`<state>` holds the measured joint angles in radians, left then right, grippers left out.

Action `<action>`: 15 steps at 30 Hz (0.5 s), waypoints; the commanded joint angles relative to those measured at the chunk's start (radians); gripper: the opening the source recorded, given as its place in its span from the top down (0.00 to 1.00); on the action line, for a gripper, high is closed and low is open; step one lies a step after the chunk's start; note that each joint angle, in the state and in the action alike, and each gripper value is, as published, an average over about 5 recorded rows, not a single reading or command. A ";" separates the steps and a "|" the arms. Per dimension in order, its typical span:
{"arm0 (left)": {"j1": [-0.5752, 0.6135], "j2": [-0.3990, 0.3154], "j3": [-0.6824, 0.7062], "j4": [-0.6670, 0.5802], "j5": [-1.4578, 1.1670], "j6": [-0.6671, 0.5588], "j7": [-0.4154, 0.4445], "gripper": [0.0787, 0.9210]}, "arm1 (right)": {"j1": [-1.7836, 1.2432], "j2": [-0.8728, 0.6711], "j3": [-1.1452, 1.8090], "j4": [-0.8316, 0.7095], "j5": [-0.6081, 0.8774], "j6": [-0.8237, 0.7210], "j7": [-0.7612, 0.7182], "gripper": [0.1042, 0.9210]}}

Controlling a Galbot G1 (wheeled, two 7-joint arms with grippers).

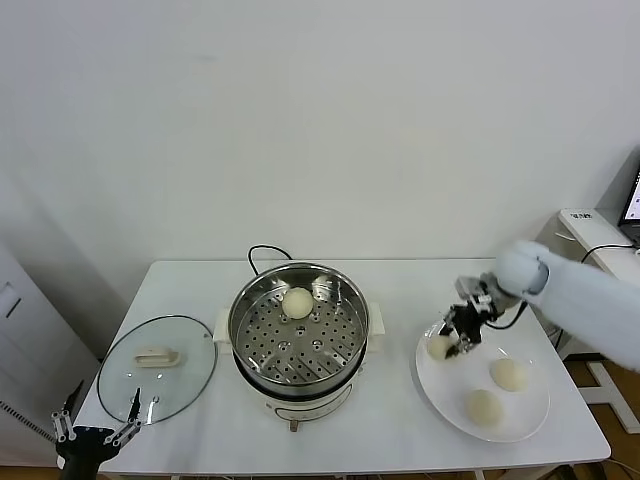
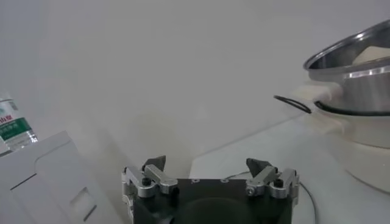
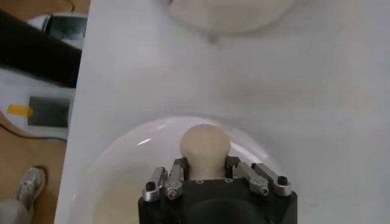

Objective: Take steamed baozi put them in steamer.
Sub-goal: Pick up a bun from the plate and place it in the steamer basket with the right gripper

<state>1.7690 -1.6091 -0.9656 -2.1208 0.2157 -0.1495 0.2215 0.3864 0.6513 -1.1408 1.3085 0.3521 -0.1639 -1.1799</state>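
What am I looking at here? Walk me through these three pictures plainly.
A two-armed robot stands at a white table. The head view looks down from its head; the other two come from cameras on each wrist.

On the table sit a shiny round steel steamer holding one cream-white round bun, a round glass lid and a flat white plate with two more buns.

The right gripper is up above the plate, its fingers against both sides of another bun, which is lifted off the plate. The left gripper waits open at the table's near left corner.
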 commanded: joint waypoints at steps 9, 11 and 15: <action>0.003 -0.017 -0.001 -0.018 -0.005 0.004 0.000 0.12 | 0.368 0.318 -0.214 0.141 0.494 -0.210 0.095 0.69; 0.009 -0.022 -0.001 -0.019 -0.006 0.000 0.000 0.12 | 0.311 0.360 -0.209 0.160 0.483 -0.233 0.139 0.69; 0.021 -0.030 -0.002 -0.025 -0.011 -0.007 -0.001 0.12 | 0.206 0.453 -0.184 0.142 0.423 -0.267 0.214 0.68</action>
<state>1.7832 -1.6091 -0.9676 -2.1419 0.2065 -0.1521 0.2213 0.6383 0.9086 -1.2942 1.4035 0.6974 -0.3295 -1.0898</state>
